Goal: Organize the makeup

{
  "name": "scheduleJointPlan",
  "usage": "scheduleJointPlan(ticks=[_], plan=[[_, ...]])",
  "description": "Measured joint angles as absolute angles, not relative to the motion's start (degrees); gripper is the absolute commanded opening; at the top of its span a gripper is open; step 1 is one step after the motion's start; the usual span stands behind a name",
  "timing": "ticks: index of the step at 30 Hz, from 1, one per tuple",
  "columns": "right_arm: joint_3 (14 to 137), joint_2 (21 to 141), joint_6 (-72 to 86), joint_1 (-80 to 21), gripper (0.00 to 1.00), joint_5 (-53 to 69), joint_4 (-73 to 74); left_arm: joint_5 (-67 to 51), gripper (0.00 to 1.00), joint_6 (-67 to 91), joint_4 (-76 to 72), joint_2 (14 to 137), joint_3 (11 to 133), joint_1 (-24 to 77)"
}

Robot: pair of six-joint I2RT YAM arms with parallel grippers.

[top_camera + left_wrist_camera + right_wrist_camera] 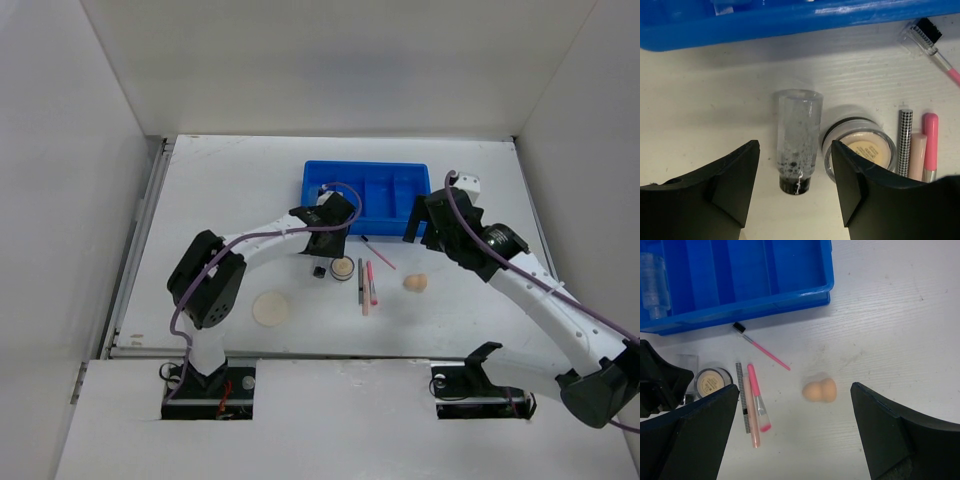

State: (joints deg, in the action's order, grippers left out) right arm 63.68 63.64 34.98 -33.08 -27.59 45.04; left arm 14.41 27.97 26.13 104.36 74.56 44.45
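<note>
- left gripper [795,146]: jaws spread, straddling clear tube [799,135], gap either side.
- clear tube: lying on table [480,200], near side of blue tray [790,295], just left of round compact [862,147].
- right gripper [795,390]: jaws wide apart above peach sponge [820,390].
- cream puff [270,308]: near left, well apart.

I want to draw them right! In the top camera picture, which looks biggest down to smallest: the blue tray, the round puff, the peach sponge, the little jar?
1. blue tray
2. round puff
3. peach sponge and little jar: they look about the same size, so I can't rank them.
</note>
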Motion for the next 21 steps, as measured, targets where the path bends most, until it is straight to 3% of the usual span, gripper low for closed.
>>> scheduleJointPlan(ticks=[15,19,21], plan=[[63.68,64.93,34.96,-33.08,1.00,-27.40,45.01,12.05,0.44,28.38,20.86,108.71,73.45,40.45],[63.68,66.04,34.96,-33.08,1.00,-26.96,44.99,11.94,0.43,28.42,20.38,108.71,72.84,40.40],[63.68,66.28,34.96,-33.08,1.00,-26.76,44.97,11.86,0.49,28.45,20.51,108.71,72.69,40.42]])
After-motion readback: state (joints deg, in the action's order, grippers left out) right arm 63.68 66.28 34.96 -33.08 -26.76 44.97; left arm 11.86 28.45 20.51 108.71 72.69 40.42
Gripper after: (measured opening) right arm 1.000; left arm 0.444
